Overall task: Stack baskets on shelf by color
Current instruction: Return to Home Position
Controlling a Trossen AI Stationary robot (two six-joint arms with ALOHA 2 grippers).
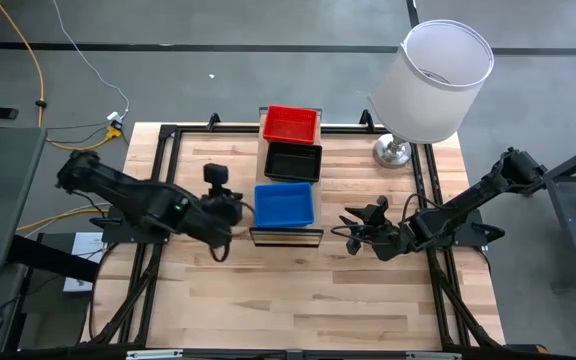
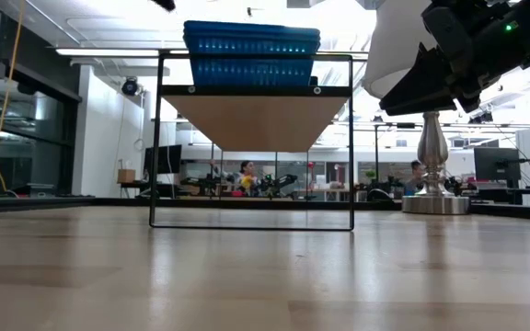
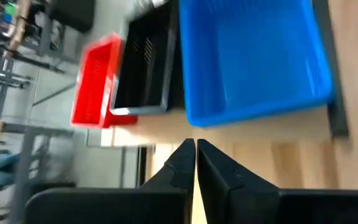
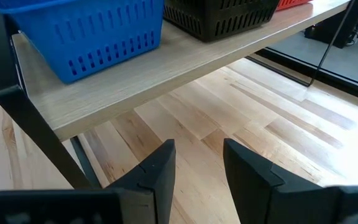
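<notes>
The left gripper (image 3: 195, 145), fingers together, and the right gripper (image 4: 197, 146), fingers apart, should retreat from the shelf (image 4: 166, 67) without bumping it.

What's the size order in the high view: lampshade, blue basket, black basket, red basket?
1. lampshade, clearly largest.
2. blue basket, slightly bigger; it tops a stack, so nearness may explain that.
3. black basket and red basket look alike; no ranking.

Overhead view straight down, low view level across the tabletop (image 2: 265, 276), both wrist views close on the shelf (image 4: 185, 62).
</notes>
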